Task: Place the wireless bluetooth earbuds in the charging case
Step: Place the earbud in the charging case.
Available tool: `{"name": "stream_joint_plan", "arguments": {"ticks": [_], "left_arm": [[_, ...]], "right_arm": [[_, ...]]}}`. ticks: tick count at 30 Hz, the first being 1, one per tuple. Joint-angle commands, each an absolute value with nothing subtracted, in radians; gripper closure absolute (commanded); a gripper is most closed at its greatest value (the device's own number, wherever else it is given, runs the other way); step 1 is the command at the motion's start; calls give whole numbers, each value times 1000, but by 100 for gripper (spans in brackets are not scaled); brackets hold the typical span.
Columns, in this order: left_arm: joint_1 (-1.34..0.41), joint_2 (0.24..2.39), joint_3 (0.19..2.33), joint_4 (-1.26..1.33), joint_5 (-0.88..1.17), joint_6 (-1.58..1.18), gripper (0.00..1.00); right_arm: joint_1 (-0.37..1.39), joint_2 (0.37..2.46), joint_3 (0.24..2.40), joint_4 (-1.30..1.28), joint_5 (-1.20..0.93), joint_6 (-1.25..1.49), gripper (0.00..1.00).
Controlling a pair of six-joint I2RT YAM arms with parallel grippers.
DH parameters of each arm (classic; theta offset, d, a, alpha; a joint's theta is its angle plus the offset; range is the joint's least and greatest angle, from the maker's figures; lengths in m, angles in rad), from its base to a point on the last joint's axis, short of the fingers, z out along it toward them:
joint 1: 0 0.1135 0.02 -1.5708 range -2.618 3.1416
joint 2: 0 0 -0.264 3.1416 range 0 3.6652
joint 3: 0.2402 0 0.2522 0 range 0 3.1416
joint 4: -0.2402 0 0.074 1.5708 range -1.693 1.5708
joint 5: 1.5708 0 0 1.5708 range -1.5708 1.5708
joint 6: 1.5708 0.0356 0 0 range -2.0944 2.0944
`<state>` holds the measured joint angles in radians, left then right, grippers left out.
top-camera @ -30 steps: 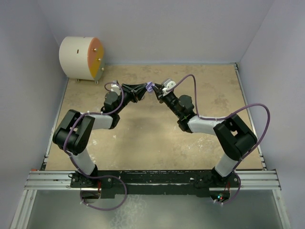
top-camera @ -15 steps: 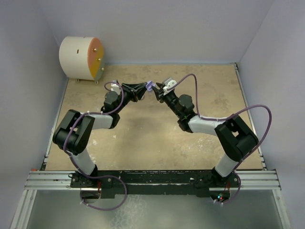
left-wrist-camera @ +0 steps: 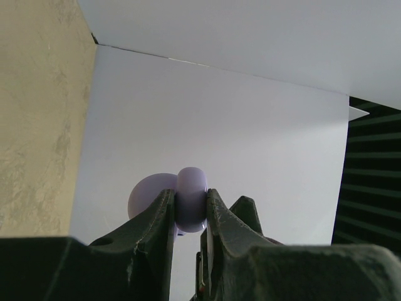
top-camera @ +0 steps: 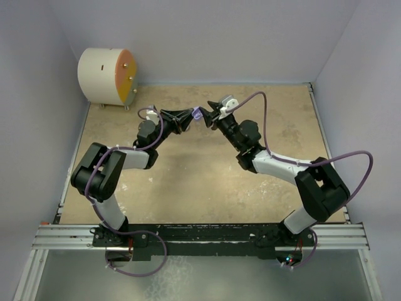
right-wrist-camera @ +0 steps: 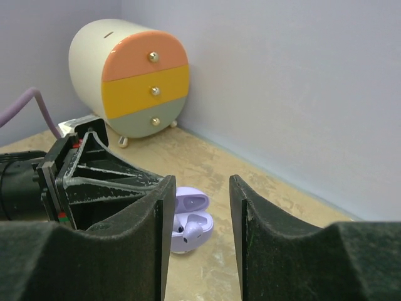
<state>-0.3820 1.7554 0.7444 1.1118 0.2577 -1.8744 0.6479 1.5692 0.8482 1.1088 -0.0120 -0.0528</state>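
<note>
Case in left tool

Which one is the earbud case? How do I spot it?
Find the round drawer chest in the far left corner, then look right. The left gripper pinches the charging case: a tiny open lilac shell, unlike the black fingers around it.
</note>
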Motion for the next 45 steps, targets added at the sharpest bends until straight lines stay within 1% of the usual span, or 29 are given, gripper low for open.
{"name": "stream_joint_plan", "arguments": {"ticks": [1, 7, 11, 15, 20, 29, 45], "left_arm": [[-381, 1758, 779, 1185, 256, -1881, 100], [-374, 1757, 785, 1173, 252, -1872, 100], [-370, 1758, 799, 1161, 252, -1864, 100], [-366, 1764, 806, 1160, 254, -1865, 100], [-361, 1764, 807, 1157, 256, -1862, 100], [-360, 1763, 799, 1153, 256, -1856, 100], [-359, 1722, 785, 1073, 245, -1788, 100]], "right_arm": [[652, 1534, 942, 1014, 11, -13, 57], [652, 1553, 1027, 806, 27, -5, 51], [653, 1562, 1033, 732, 79, 8, 47], [653, 1578, 1051, 652, 82, 17, 45], [652, 1536, 1000, 672, 69, 34, 44], [652, 1554, 1033, 609, 98, 51, 44], [652, 1587, 1092, 555, 131, 61, 43]]}}
